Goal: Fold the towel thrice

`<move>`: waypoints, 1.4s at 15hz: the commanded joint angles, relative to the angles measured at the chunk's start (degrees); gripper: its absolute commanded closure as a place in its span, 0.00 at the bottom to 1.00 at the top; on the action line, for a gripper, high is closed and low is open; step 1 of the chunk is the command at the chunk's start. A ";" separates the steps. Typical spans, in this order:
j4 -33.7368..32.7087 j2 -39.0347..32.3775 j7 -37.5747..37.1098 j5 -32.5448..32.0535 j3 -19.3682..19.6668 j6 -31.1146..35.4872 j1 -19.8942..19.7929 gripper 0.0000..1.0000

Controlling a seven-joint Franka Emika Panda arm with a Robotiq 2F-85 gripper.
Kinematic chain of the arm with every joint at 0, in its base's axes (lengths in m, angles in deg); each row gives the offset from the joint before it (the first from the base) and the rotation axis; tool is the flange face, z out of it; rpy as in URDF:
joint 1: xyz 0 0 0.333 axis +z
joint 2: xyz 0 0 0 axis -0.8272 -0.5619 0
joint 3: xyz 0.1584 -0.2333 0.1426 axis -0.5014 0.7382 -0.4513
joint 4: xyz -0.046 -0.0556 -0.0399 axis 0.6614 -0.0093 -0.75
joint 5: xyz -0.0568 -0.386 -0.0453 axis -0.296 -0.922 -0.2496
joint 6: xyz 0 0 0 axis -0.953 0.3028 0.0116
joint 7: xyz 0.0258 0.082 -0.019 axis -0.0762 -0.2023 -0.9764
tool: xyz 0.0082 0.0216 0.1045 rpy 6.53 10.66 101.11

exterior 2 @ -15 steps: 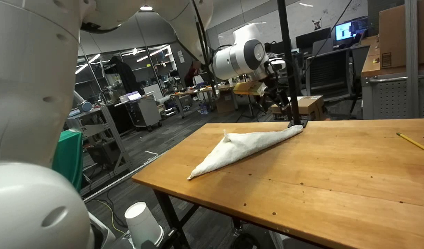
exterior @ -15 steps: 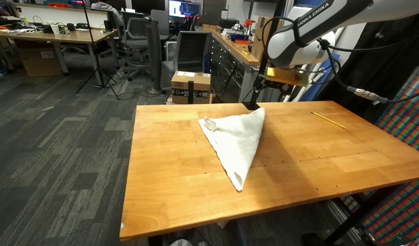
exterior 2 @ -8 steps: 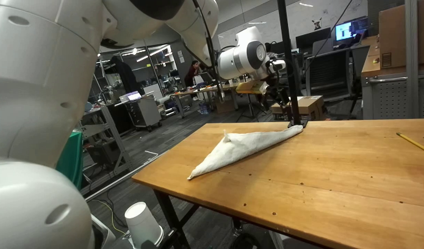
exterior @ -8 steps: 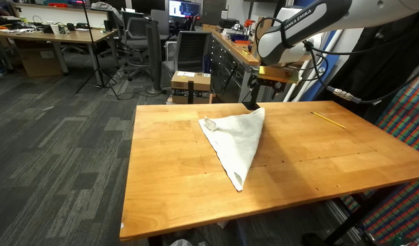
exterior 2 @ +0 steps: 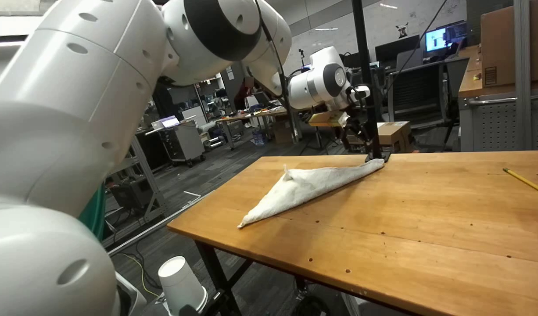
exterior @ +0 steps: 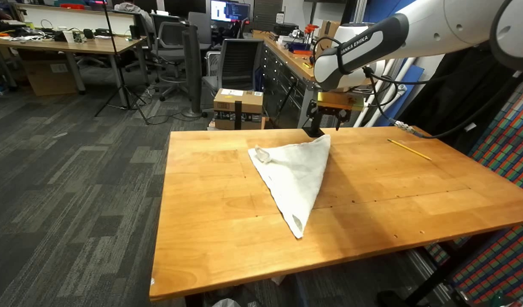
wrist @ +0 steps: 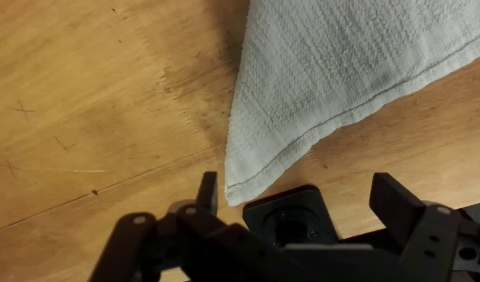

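The white towel lies on the wooden table as a folded triangle in both exterior views. A small raised flap stands up near one corner. One pointed corner lies beside the black post base. In the wrist view the towel fills the top right, its hemmed corner pointing down between my fingers, closer to the left one. My gripper is open and empty, above that corner and the post base. In both exterior views the gripper hangs above the table's far edge, near the post.
A black post stands on a square base at the table's far edge, very close to the gripper and towel corner. A yellow pencil lies on the table. A cardboard box stands beyond the far edge.
The arm and gripper have moved leftward and lower in an exterior view, and rightward and lower in an exterior view, toward the post and towel corner. The towel has not moved.
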 commanded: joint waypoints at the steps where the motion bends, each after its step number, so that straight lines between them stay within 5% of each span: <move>1: -7.82 -4.99 0.00 0.14 0.43 -4.15 -0.10 0.00; 21: -8.64 -7.67 0.97 3.73 -0.92 -8.11 -2.70 0.00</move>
